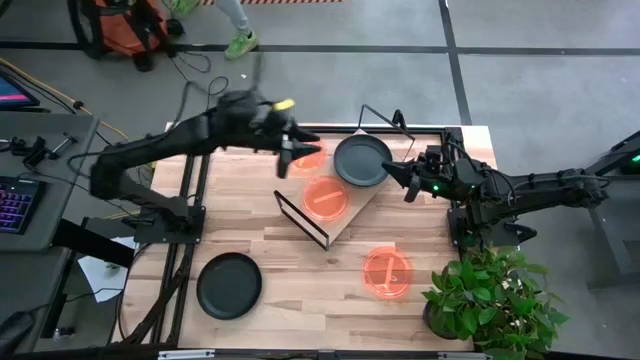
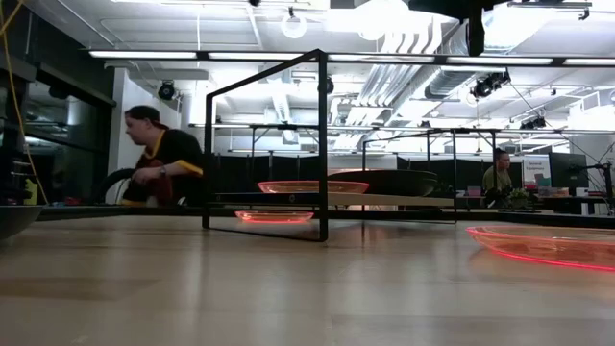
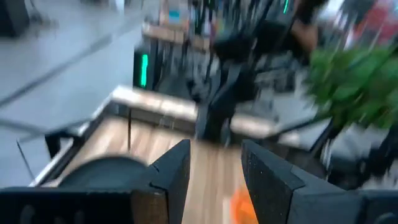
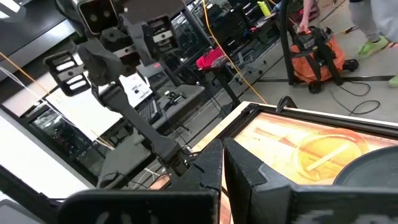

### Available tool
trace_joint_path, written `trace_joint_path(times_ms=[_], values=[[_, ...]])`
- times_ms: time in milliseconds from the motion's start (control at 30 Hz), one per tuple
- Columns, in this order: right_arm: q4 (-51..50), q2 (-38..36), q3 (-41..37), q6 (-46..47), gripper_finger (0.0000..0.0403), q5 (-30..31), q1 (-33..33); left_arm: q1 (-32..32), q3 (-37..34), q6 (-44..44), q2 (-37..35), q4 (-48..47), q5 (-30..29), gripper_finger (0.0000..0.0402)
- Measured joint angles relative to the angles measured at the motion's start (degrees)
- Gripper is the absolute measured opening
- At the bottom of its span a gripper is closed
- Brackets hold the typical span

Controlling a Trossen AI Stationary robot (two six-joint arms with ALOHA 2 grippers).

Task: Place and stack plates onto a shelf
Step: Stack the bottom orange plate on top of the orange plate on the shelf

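Note:
The shelf [image 1: 350, 215], a light-wood board on a black wire frame, stands slantwise mid-table. On its board lie a dark plate [image 1: 362, 160] and an orange plate [image 1: 325, 197]. A second orange plate [image 1: 311, 158] lies at the shelf's far left end; the low view shows this plate [image 2: 274, 216] on the tabletop below the board. A third orange plate [image 1: 386, 271] and another dark plate [image 1: 229, 285] rest flat on the table nearer me. My left gripper [image 1: 290, 157] hovers open beside the far orange plate. My right gripper [image 1: 400, 180] is shut, just right of the shelf's dark plate.
A potted plant [image 1: 490, 295] stands at the table's near right corner. The shelf's wire frame [image 2: 322, 144] rises above the board. A keyboard and desk [image 1: 20, 190] lie off the table's left. People [image 2: 159, 163] are in the room beyond.

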Motion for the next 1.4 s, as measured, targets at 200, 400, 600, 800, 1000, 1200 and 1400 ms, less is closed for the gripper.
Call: trace_joint_path(times_ms=[200,400,600,800,1000,1200,1400], values=[[-0.02,0.00,0.00,-0.07,0.0000,-0.22,0.02,0.28,-24.44,-9.48,-15.35,24.19,-0.64,0.0131],[-0.02,0.00,0.00,-0.09,0.0000,-0.25,0.00,0.26,-42.04,-19.26,-24.98,42.56,-1.90,0.0131],[-0.05,0.00,0.00,1.26,0.0003,-0.34,0.00,0.26,-47.16,-21.37,-29.08,46.57,-5.39,0.0131],[-14.90,0.30,0.59,19.90,0.0050,-20.72,-2.89,0.26,-47.16,-21.37,-29.33,46.57,-5.39,0.0131],[-41.70,3.76,0.59,31.09,0.0109,-36.86,1.40,0.26,-47.14,-21.32,-29.11,46.18,-5.38,0.0131],[-57.29,11.08,0.59,36.88,0.0123,-37.40,10.90,0.26,-47.14,-21.31,-29.14,46.04,-5.39,0.0131],[-54.31,20.02,0.59,38.45,0.0124,-37.18,16.61,0.26,-47.14,-20.83,-29.14,45.84,-5.38,0.0131]])
